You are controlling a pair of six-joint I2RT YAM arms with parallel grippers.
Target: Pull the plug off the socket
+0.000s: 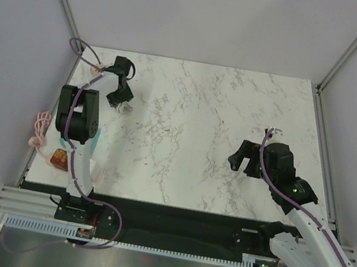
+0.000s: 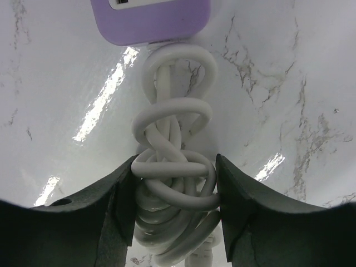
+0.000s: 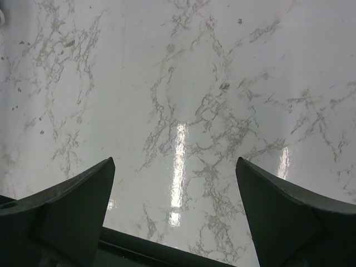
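The socket (image 2: pixel 150 22) shows only as its lilac-purple end at the top of the left wrist view, lying flat on the marble. Its coiled white cord (image 2: pixel 173 119) runs from that end down toward the camera. My left gripper (image 2: pixel 175 167) is shut on the cord bundle, with both dark fingers (image 2: pixel 119 194) pressed against the loops. In the top view this left gripper (image 1: pixel 122 99) is at the far left of the table. The plug is out of view. My right gripper (image 1: pixel 246 161) hovers over bare marble at the right, and the right gripper (image 3: pixel 173 161) stands open and empty.
The white marble tabletop (image 1: pixel 200 130) is framed by grey walls. Pink cable (image 1: pixel 41 130) hangs off the left edge. A small orange-brown object (image 1: pixel 59 157) lies by the left arm near the front left corner. A black rail (image 1: pixel 177 220) runs along the near edge.
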